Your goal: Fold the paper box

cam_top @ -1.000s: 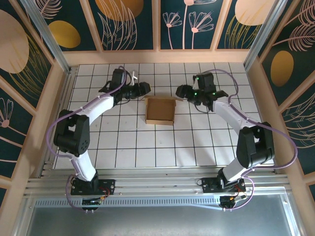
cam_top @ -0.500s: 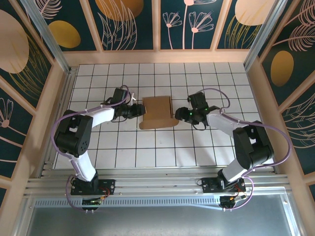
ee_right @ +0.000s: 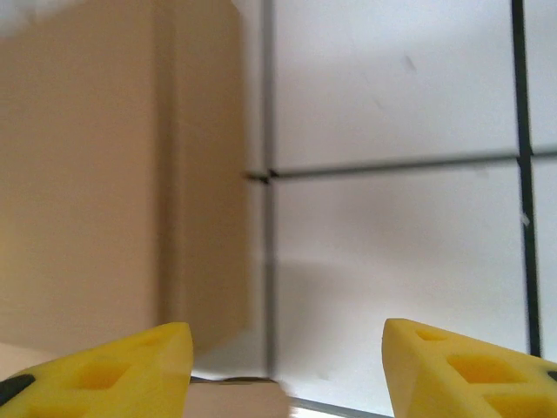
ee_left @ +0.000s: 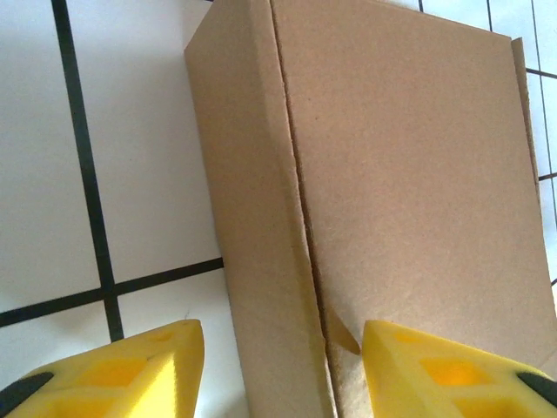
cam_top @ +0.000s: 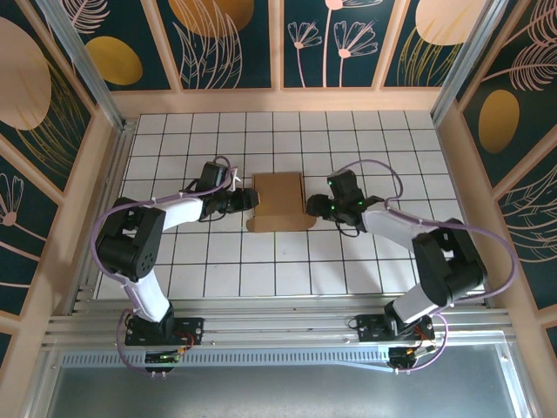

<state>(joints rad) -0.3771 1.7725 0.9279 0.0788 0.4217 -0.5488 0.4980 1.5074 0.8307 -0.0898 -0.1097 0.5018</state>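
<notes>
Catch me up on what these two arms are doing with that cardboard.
They are folding the paper box, which lies on the tiled table between them and looks closed on top. The left tool sits at the box's left side, jaws apart across that edge. The right tool sits low at its right side, jaws apart too. Neither looks clamped on the cardboard.

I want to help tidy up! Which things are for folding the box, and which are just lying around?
For the job: paper box; left gripper at one side of it; right gripper at the other side.

Just around: tiled table; flowery walls.
</notes>
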